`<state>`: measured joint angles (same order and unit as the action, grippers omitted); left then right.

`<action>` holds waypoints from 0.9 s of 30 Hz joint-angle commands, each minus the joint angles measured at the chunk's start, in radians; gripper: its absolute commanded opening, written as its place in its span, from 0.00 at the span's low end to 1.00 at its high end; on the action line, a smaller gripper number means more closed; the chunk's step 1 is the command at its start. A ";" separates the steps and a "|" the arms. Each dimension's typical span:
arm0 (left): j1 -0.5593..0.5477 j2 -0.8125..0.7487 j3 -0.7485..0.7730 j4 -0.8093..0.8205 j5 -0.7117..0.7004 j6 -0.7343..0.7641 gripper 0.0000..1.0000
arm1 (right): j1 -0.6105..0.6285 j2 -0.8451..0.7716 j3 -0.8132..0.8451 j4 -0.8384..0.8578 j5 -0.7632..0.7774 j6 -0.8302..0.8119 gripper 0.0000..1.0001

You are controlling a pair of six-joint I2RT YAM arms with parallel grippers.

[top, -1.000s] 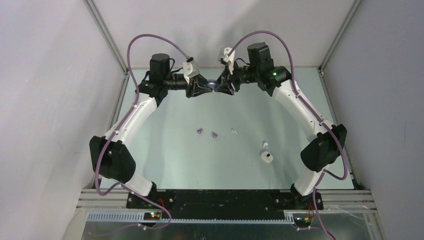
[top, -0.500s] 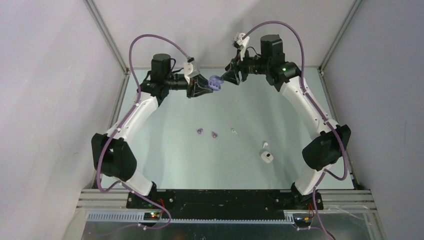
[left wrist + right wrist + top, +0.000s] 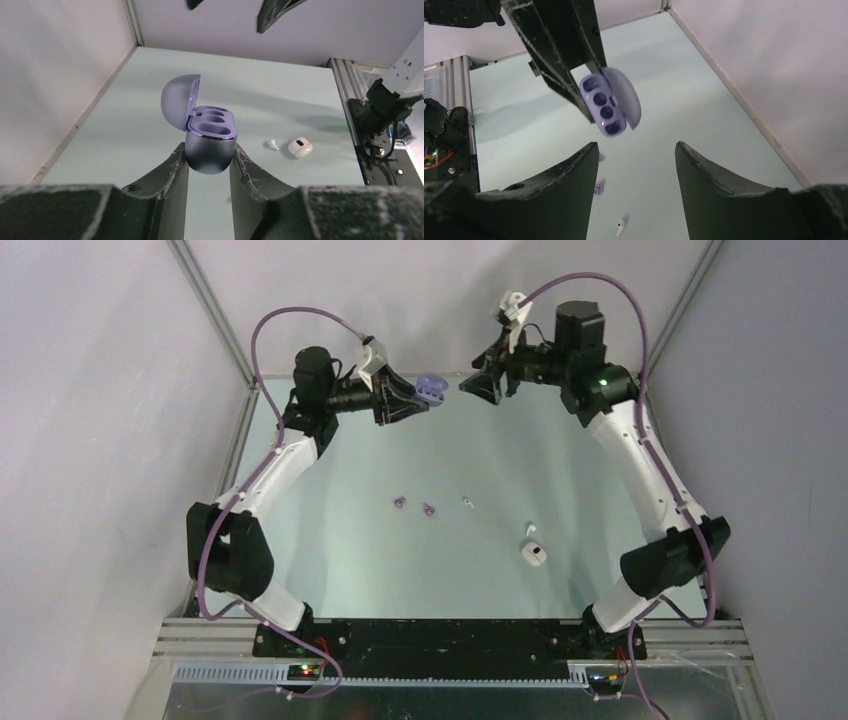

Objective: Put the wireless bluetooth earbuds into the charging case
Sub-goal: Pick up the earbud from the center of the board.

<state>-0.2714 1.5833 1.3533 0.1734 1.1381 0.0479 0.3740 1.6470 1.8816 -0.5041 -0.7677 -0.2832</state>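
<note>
While the left gripper (image 3: 208, 152) clamps the open-lidded purple charging case (image 3: 432, 389) above the far end of the table (image 3: 320, 490), the right gripper (image 3: 636, 146) stands open, empty, nearby; four earbuds (image 3: 428, 509) lie mid-table.

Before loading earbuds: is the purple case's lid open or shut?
Open: the lid of the purple case stands swung back, sockets bare, left gripper holding it.
</note>
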 commanded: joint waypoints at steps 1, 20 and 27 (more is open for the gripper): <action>0.007 -0.036 -0.026 0.256 -0.056 -0.225 0.00 | -0.024 -0.099 -0.062 -0.026 0.006 0.014 0.62; 0.113 -0.398 -0.397 0.351 -0.456 -0.520 0.00 | 0.118 0.136 -0.289 -0.102 0.206 0.026 0.32; 0.148 -0.519 -0.514 0.279 -0.494 -0.507 0.00 | 0.176 0.313 -0.260 -0.124 0.214 0.140 0.24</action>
<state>-0.1352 1.1187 0.8806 0.4969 0.6979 -0.4553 0.5289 1.8915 1.5780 -0.6010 -0.5819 -0.2256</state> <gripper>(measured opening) 0.351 0.251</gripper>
